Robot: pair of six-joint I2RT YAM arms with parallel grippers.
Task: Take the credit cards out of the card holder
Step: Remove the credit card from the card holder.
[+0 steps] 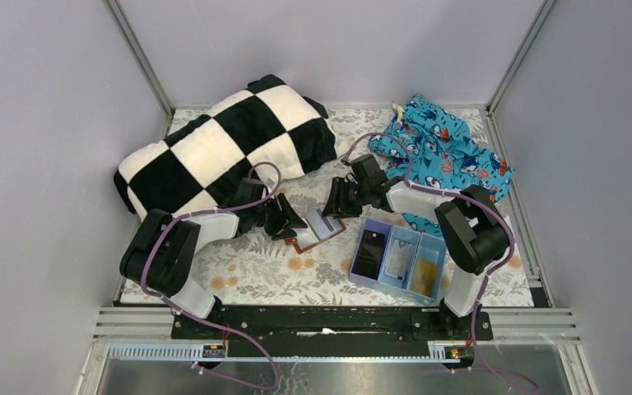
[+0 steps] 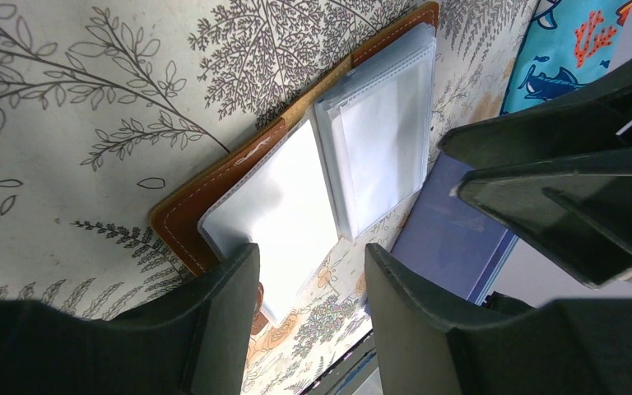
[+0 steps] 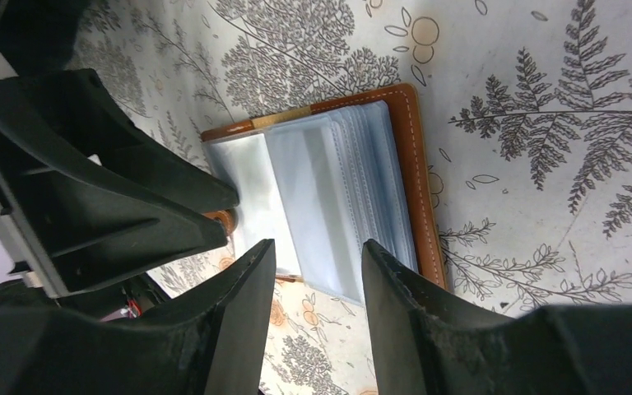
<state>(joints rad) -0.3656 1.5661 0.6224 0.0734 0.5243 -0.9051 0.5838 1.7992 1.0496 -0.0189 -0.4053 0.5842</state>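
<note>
Lies open, clear sleeves up, on the floral surface point(image 1: 247, 271): card holder point(image 1: 319, 229), between left gripper point(image 2: 310, 259) and right gripper point(image 3: 318, 251). Jaws apart on both, clamping nothing. Sitting in the blue tray point(image 1: 403, 230) nearby: pale credit card point(image 1: 400, 257), orange-gold credit card point(image 1: 425, 273).

Open card holder between two sets of fingers, tray off to the right

The card holder point(image 1: 317, 230) lies opened flat on the table cover point(image 1: 255, 271). The fingers of the left gripper point(image 1: 290, 222) stand over its left end and those of the right gripper point(image 1: 336, 202) over its rear right end, tips facing across it. The tray point(image 1: 356, 262) sits just right of the holder, apart from it, before the right fingers. In it, a block point(image 1: 370, 253) lies nearest the fingers, a credit card point(image 1: 398, 260) in the middle compartment and a second card point(image 1: 425, 273) farthest right. A pillow point(image 1: 230, 148) lies behind the left fingers and a cloth point(image 1: 448, 156) behind the right.
</note>
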